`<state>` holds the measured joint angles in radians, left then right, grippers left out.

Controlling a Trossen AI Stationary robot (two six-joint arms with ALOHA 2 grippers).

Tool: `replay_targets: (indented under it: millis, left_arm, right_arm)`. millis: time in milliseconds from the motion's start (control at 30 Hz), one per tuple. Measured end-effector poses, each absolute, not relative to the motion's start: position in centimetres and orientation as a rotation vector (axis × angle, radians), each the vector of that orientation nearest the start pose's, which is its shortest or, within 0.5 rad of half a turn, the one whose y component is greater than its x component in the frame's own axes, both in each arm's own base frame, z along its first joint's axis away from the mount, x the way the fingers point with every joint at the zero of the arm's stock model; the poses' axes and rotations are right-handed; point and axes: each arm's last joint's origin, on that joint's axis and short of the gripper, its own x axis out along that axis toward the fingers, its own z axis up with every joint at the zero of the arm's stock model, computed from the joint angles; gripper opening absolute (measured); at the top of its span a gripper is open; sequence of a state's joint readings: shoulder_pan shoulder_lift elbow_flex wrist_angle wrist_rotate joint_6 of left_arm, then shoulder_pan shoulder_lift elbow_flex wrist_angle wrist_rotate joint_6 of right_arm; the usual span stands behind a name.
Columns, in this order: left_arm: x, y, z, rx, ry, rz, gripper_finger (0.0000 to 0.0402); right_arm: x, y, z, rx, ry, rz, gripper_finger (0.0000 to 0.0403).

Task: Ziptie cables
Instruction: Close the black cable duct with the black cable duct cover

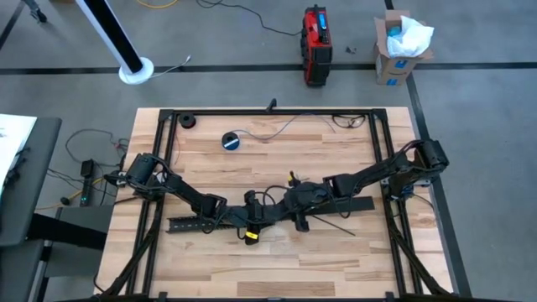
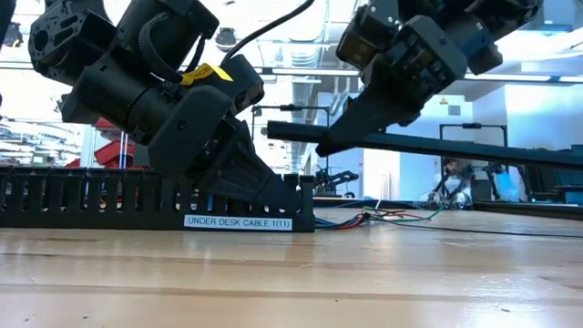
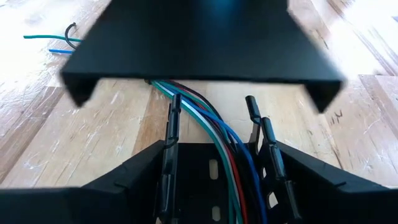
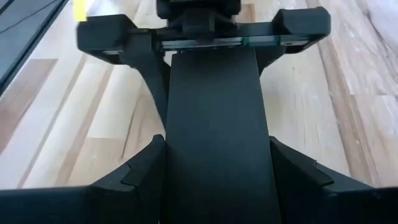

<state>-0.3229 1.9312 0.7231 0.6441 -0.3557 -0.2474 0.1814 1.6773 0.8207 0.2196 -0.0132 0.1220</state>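
Note:
A black slotted cable tray (image 2: 109, 196) lies on the table, labelled "UNDER DESK CABLE". Blue, red, green and white cables (image 3: 217, 143) run inside it and spill out of its right end (image 2: 383, 219) onto the wood. My left gripper (image 1: 241, 216) is shut on that end of the tray. A long flat black cover strip (image 1: 357, 204) is held by my right gripper (image 1: 294, 205). The strip's end (image 3: 199, 43) hovers just above the tray's end. My left gripper straddles the tray's right end, its fingers (image 3: 143, 171) against the outsides of the two slotted side walls (image 3: 169, 140). They come slanting down from the table's left, along the tray. The tray rests flat on the table. My right gripper pinches the cover strip across its width, one finger (image 4: 140, 171) on each long edge (image 4: 171, 155), near the strip's left end. The fingers come slanting down from the table's right, along the strip. The strip is lifted clear, about level (image 2: 437, 146).
A blue-and-black tape roll (image 1: 232, 140) and a small black ring (image 1: 187, 121) lie toward the far edge, with loose wires (image 1: 285, 126) nearby. A thin dark wire (image 1: 336, 225) lies near the strip. Black frame rails (image 1: 388, 151) border the table.

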Motion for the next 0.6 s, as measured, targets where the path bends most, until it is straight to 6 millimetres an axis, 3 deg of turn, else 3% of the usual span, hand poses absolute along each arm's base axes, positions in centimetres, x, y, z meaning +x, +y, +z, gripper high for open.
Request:
replay_targets:
  millis: [300, 600]
  left_arm:
    - [32.2, -9.7, 9.2, -0.054, 0.523, 0.098, 0.0244]
    - [32.2, -9.6, 9.2, -0.047, 0.524, 0.099, 0.0244]
  right_arm:
    - [33.0, 6.8, 14.5, 0.063, 0.693, 0.171, 0.0213]
    - [34.1, 7.6, 14.3, 0.062, 0.689, 0.197, 0.0213]
